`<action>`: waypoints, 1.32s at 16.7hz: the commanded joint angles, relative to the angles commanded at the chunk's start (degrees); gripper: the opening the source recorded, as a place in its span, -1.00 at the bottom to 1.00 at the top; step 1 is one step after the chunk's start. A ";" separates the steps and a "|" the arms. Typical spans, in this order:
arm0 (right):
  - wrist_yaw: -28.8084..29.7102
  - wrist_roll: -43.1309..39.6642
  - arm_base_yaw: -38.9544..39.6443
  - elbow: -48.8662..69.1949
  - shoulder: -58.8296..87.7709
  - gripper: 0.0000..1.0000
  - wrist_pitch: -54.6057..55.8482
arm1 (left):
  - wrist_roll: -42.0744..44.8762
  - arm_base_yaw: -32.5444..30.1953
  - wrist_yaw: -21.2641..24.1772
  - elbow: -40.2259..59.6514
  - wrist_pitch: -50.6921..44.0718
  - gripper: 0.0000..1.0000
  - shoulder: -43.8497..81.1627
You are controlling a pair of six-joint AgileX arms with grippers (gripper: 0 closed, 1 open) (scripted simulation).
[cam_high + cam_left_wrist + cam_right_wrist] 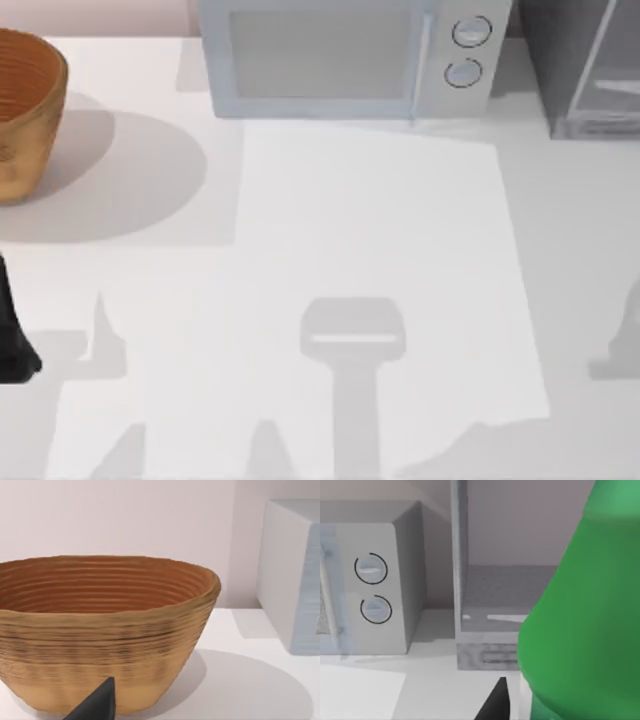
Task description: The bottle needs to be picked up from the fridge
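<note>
The bright green bottle [580,620] looms very close in the right wrist view, tilted and held off the table in front of the fridge [485,650]. My right gripper [540,705] is shut on the bottle. One dark fingertip [496,702] shows beside the bottle, and the other is hidden behind it. The fridge [580,70] is a dark grey cabinet at the table's back right, with its silvery-framed door swung open and its inner shelf bare. My left gripper [12,345] is parked at the table's left edge, open and holding nothing.
A light grey microwave [330,60] with two round knobs stands at the back centre, just left of the fridge. A large woven basket [25,110] sits at the back left, directly ahead of the left gripper's fingertip [100,705]. White tabletop spreads across the middle.
</note>
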 joint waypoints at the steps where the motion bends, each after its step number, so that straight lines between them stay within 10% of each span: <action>1: 0.70 0.00 0.74 0.66 1.18 -1.00 1.02 | 0.00 0.00 0.00 0.00 0.00 1.00 0.00; 22: 47.56 1.42 46.34 38.24 102.28 -1.00 61.18 | 0.00 0.00 0.00 0.00 0.00 1.00 0.00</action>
